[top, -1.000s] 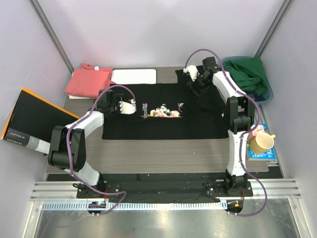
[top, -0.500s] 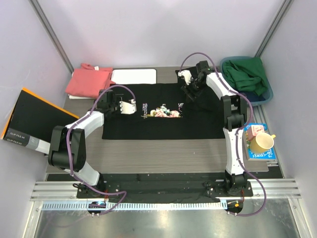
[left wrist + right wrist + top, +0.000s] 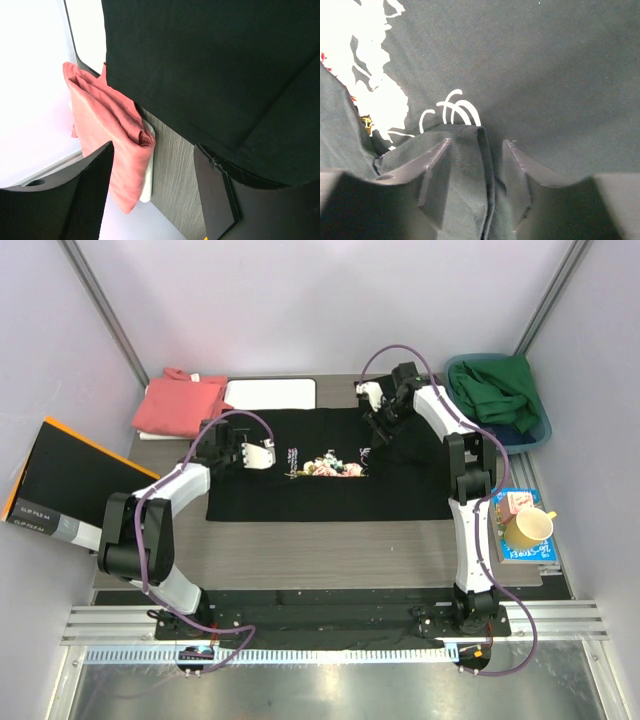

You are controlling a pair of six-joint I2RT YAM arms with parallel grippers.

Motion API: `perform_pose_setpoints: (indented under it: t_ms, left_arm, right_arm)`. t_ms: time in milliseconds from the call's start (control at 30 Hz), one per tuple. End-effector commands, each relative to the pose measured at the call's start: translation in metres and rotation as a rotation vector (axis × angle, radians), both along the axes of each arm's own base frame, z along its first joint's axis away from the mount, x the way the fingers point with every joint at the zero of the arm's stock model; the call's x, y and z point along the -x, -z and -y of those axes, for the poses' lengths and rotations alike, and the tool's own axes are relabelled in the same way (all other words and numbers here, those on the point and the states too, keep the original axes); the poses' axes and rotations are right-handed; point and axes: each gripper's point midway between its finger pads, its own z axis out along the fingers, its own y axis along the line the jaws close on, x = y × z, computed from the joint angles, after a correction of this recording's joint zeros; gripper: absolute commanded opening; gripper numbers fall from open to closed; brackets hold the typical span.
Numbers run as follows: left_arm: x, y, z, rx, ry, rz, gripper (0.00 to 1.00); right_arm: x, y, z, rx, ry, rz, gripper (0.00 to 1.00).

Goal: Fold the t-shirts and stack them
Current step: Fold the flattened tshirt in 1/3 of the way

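The black t-shirt (image 3: 330, 485) with flower print and white script lies spread across the table's middle. My right gripper (image 3: 380, 428) is over its far edge near the print. In the right wrist view it (image 3: 477, 137) is closing on a raised fold of the black t-shirt (image 3: 465, 165), next to the white lettering. The salmon-pink t-shirt (image 3: 180, 405) lies folded at the back left and shows in the left wrist view (image 3: 105, 130). My left gripper (image 3: 228, 440) is open and empty at the black shirt's left sleeve. Bare table shows between its fingers (image 3: 155, 165).
A white board (image 3: 270, 393) lies behind the black shirt. A flat black box with an orange edge (image 3: 70, 480) leans at the left. A blue basket (image 3: 540, 430) holds green cloth at the back right. A yellow mug (image 3: 530, 528) stands at the right edge.
My right gripper has moved left and a little nearer, from the shirt's far right corner toward the print, taking the black cloth with it. The left arm has not moved.
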Motion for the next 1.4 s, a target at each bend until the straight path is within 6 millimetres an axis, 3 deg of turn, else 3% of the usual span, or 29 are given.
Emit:
perform_pose_setpoints:
  t_ms: [0,67,333,433,533,933,1367]
  left_arm:
    - [-0.013,-0.016,0.005,0.017,0.003,0.050,0.66]
    - [-0.013,-0.016,0.005,0.017,0.006,0.052,0.66]
    - [-0.014,-0.015,0.006,0.019,0.006,0.050,0.65]
    - [-0.015,-0.015,0.006,0.020,0.005,0.053,0.65]
    - [-0.015,-0.015,0.006,0.021,0.006,0.053,0.65]
    - [-0.013,-0.012,0.006,0.022,0.006,0.045,0.65]
    - [-0.016,-0.010,0.009,0.027,0.015,0.041,0.65]
  right_arm:
    - [0.003,-0.009,-0.010,-0.019,-0.025,0.006,0.45]
    - [0.005,-0.007,-0.011,-0.012,-0.035,0.003,0.36]
    - [0.013,-0.001,-0.017,0.003,-0.070,-0.012,0.34]
    - [0.015,0.000,-0.017,0.006,-0.075,-0.018,0.23]
    - [0.016,0.001,-0.018,0.013,-0.079,-0.018,0.01]
    - [0.013,-0.003,-0.023,0.019,-0.095,0.013,0.01]
    - [-0.013,-0.023,-0.059,-0.012,-0.136,0.127,0.01]
